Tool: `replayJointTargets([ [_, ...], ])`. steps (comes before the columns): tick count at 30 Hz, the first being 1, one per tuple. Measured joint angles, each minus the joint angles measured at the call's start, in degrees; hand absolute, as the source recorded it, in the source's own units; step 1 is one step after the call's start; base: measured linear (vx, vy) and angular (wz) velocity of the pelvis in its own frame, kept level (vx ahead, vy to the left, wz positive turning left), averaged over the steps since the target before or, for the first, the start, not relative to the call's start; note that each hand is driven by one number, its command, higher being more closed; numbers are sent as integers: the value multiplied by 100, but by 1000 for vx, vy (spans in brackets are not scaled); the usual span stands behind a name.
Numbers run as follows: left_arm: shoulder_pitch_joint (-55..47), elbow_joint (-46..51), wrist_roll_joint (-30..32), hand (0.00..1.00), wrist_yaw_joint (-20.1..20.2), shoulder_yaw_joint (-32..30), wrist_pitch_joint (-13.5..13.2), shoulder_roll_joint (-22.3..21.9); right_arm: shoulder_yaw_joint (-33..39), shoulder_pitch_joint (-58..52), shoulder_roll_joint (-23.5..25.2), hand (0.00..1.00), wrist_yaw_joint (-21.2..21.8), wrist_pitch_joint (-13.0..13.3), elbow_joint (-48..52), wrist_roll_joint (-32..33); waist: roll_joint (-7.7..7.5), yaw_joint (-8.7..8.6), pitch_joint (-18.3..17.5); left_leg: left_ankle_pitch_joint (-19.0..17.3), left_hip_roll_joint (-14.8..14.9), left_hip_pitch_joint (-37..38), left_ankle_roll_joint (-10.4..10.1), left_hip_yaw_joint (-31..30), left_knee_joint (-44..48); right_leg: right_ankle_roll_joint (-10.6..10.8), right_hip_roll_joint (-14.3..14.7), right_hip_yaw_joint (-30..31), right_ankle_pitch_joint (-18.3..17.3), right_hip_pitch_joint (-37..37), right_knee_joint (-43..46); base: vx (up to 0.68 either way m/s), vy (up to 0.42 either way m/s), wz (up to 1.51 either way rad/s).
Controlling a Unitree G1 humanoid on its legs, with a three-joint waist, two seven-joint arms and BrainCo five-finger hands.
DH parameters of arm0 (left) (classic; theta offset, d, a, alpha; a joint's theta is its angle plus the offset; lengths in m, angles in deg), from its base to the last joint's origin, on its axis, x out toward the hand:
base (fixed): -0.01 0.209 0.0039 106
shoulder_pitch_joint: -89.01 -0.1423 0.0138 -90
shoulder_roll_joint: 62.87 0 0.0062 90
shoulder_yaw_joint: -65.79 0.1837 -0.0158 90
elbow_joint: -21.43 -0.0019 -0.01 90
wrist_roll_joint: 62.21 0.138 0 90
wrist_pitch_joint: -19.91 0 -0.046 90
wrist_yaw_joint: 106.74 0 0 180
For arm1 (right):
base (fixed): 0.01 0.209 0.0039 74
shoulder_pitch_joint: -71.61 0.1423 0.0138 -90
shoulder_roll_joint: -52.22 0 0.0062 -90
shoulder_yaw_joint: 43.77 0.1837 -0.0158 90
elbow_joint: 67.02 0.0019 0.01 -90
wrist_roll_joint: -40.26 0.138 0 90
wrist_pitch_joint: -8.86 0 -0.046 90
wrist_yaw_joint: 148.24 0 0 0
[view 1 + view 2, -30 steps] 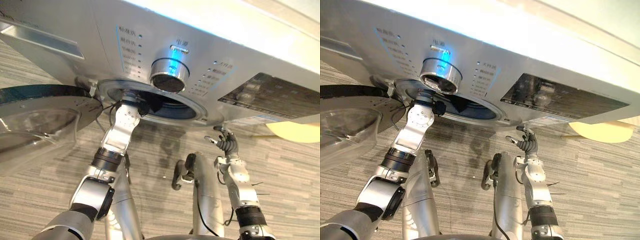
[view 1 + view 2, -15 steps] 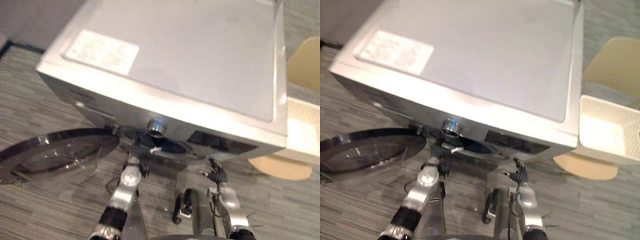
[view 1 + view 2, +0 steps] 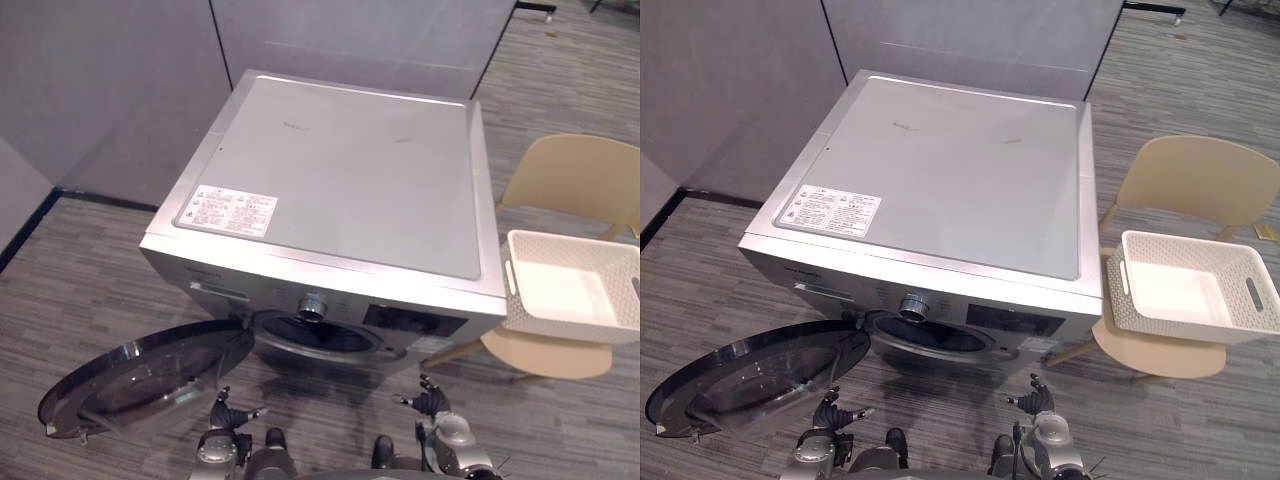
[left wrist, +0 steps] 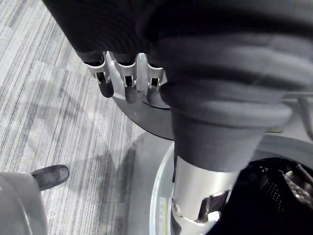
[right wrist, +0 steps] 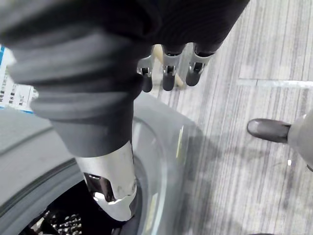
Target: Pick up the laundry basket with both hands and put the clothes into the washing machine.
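The laundry basket (image 3: 565, 328) is seen on the seat of a pale chair (image 3: 585, 180), just beside the right side of the washing machine (image 3: 340, 170) and well apart from both hands. Its inside appears plain white; no clothes lie in it. The machine's round door (image 3: 140, 380) is swung open towards the left, low over the floor, and the drum opening (image 3: 318, 338) is exposed.

The left hand (image 3: 225, 415) and the right hand (image 3: 430, 402) are held low in front of the machine. In the wrist views the left hand's fingers (image 4: 128, 88) and the right hand's fingers (image 5: 167, 78) hang loose and apart, and nothing is held by either.

The basket is judged to be light, being thin white plastic with latticed walls. It is likely stiff enough to keep its shape, though some flex may be expected if it is lifted by one side alone. The smooth plastic may slip under a flat push. A handle slot (image 3: 1247, 293) is seen in one short end wall, and a matching one is probably cut in the other. Hold is best taken at these two ends, one hand to each, with the fingers hooked through or under the rim so that the basket is carried level.
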Motion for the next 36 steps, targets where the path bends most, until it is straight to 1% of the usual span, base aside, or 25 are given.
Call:
replayJointTargets([
  [3,89,-41,-18,0,-5,-7,0,32,-127,94,2,0,-7,6,-58,6,-2,12,3,19,16,-275,28,41,194,-46,-3,61,186,-407,277,-184,42,-28],
  [5,263,-45,-64,0,-18,-29,-4,32,-245,204,-57,0,-15,7,-62,5,6,58,65,-87,32,-579,271,-161,428,102,-34,144,271,-620,458,-223,74,-9],
  [6,307,-20,-86,0,-23,-102,-24,33,-260,255,-43,0,-38,1,-71,5,-17,51,172,-75,32,-663,296,-143,590,40,-144,228,-264,-791,1458,-221,48,30],
  [7,264,85,-151,0,-34,-141,-68,26,-278,230,10,0,-67,-2,-116,5,-28,65,199,-58,-52,-731,339,-289,790,159,-252,247,-853,-853,2781,-236,9,64],
  [9,110,252,-287,0,-58,-228,-98,55,-314,267,90,0,-105,11,-203,4,-150,126,150,-20,-177,-988,389,-480,1064,409,-281,271,-1235,-529,3628,-259,-81,67],
  [10,-28,428,-351,0,-132,-275,-130,40,-322,361,91,0,-130,51,-222,3,-254,352,103,50,-203,-1369,391,-453,1289,404,-264,396,-1603,-359,3521,-293,-141,19],
  [11,-35,471,-382,0,-151,-295,-130,12,-334,440,73,0,-138,72,-223,3,-250,416,109,105,-186,-1511,379,-446,1333,362,-233,413,-1759,-355,3282,-366,-165,-16],
  [12,-43,527,-467,0,-215,-357,-126,-119,-417,721,-32,0,-212,98,-224,2,-207,562,114,472,-102,-1860,374,-448,1135,100,-46,348,-1995,-393,2380,-327,-135,-28],
  [13,-53,549,-492,0,-250,-349,-128,-168,-428,830,-64,0,-243,99,-204,1,-131,617,118,658,-47,-1968,372,-428,866,-48,55,298,-2033,-403,1897,-436,-165,-20],
  [14,-7,543,-553,0,-258,-270,-105,-410,-453,971,-212,0,-279,142,-125,3,323,608,282,935,140,-1989,261,-626,269,-210,418,53,-1778,-432,1566,-430,-151,16],
  [15,-17,554,-571,0,-261,-82,-106,-497,-443,953,-251,0,-370,131,-162,2,494,565,407,962,150,-1867,-24,-784,-266,-323,588,6,-1469,-435,1384,-424,-142,46],
  [16,10,553,-572,0,-260,65,-104,-507,-387,870,-226,0,-383,109,-167,2,532,519,450,818,158,-1782,-252,-813,-452,-385,610,-117,-1389,-377,1316,-464,-114,78],
  [17,13,552,-574,0,-257,195,-106,-523,-200,639,-128,0,-426,108,-132,-8,415,400,528,783,71,-1700,-326,-802,-484,-525,508,-387,-1259,-320,1222,-342,-67,85],
  [18,46,557,-573,0,-240,308,-104,-492,-70,493,-46,0,-414,108,-55,5,375,334,529,832,-40,-1698,-207,-807,-118,-577,358,-547,-1248,-276,1229,-390,-64,100],
  [19,41,702,-571,0,-240,363,-119,-455,16,305,38,0,-415,95,41,21,150,193,564,735,-227,-1743,-11,-784,665,-618,168,-647,-1212,-307,1234,-213,-47,71],
  [21,34,905,-567,0,-242,365,-132,-438,19,43,15,0,-473,112,256,56,41,158,549,313,-198,-1661,287,-838,1740,-635,89,-592,-1092,-429,1187,-253,-32,20],
  [22,36,904,-567,0,-243,381,-138,-446,34,-35,-4,0,-480,138,315,60,75,152,531,115,-134,-1477,237,-960,1948,-627,117,-587,-1035,-499,1179,-237,31,-4],
  [23,31,845,-566,0,-242,430,-129,-443,48,-37,-15,0,-482,134,291,67,140,67,506,-206,-133,-1093,114,-1164,1684,-534,189,-557,-969,-552,1118,-177,80,-11],
  [24,34,775,-563,0,-239,490,-118,-445,48,-36,-20,0,-481,133,291,69,230,48,454,-304,-125,-606,-29,-1290,795,-468,286,-531,-852,-593,1000,-112,89,-15],
  [25,37,743,-555,0,-239,505,-113,-433,57,-16,-13,0,-481,133,280,69,242,45,445,-285,-130,-403,-100,-1296,378,-442,305,-511,-789,-598,947,-93,99,-15],
  [26,90,674,-550,0,-244,521,-89,-391,150,-27,28,0,-476,138,274,70,172,16,392,-25,-185,-272,-84,-1230,-28,-382,261,-464,-569,-566,711,-64,75,-10],
  [27,94,670,-545,0,-247,552,-70,-367,161,-21,55,0,-475,136,264,71,174,19,363,34,-212,-236,-52,-1218,-133,-387,261,-453,-449,-528,574,-71,135,-5],
  [30,195,672,-339,0,-259,812,-56,-195,166,-10,83,0,-484,143,224,68,264,-83,229,214,-374,-124,60,-1214,-439,-268,217,-475,33,-210,-160,-20,143,2],
  [34,515,687,53,0,-284,997,-51,-24,246,12,65,0,-492,139,27,64,295,-93,172,321,-549,179,157,-1146,-772,-144,157,-449,280,122,-610,12,95,-2],
  [36,764,824,577,0,-391,1035,-18,165,267,27,56,0,-494,137,1,64,274,-128,80,364,-661,196,221,-1089,-829,-83,97,-424,368,149,-750,29,87,-9],
])
